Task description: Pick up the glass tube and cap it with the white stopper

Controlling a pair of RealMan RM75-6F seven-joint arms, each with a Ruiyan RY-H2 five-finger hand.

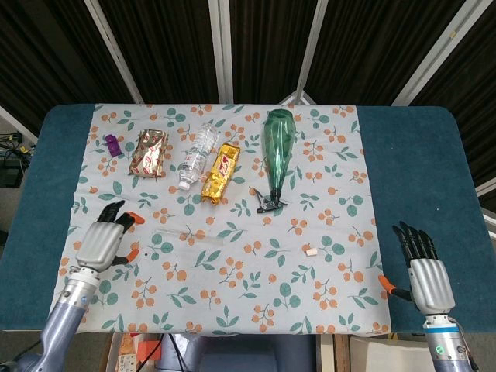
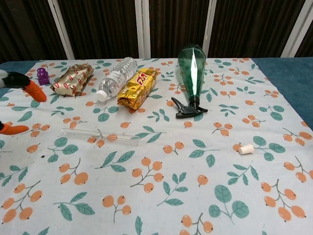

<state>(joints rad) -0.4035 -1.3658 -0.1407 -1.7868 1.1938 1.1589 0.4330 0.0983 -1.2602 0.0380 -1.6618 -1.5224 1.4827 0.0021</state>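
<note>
A clear glass tube (image 2: 100, 135) lies flat on the floral cloth, left of centre; in the head view the glass tube (image 1: 186, 235) is faint. A small white stopper (image 2: 245, 149) lies on its side at the right, also seen as the white stopper (image 1: 312, 251) from above. My left hand (image 1: 105, 239) hovers open over the cloth's left part, a short way left of the tube, holding nothing; its orange fingertips (image 2: 33, 90) show at the chest view's left edge. My right hand (image 1: 423, 267) is open by the table's front right edge, far from the stopper.
Along the back lie a green spray bottle (image 1: 277, 151), a gold snack pack (image 1: 219, 170), a clear water bottle (image 1: 197, 154), a brown-gold wrapper (image 1: 149, 151) and a small purple object (image 1: 112, 143). The blue table (image 1: 411, 155) extends beyond the cloth on both sides.
</note>
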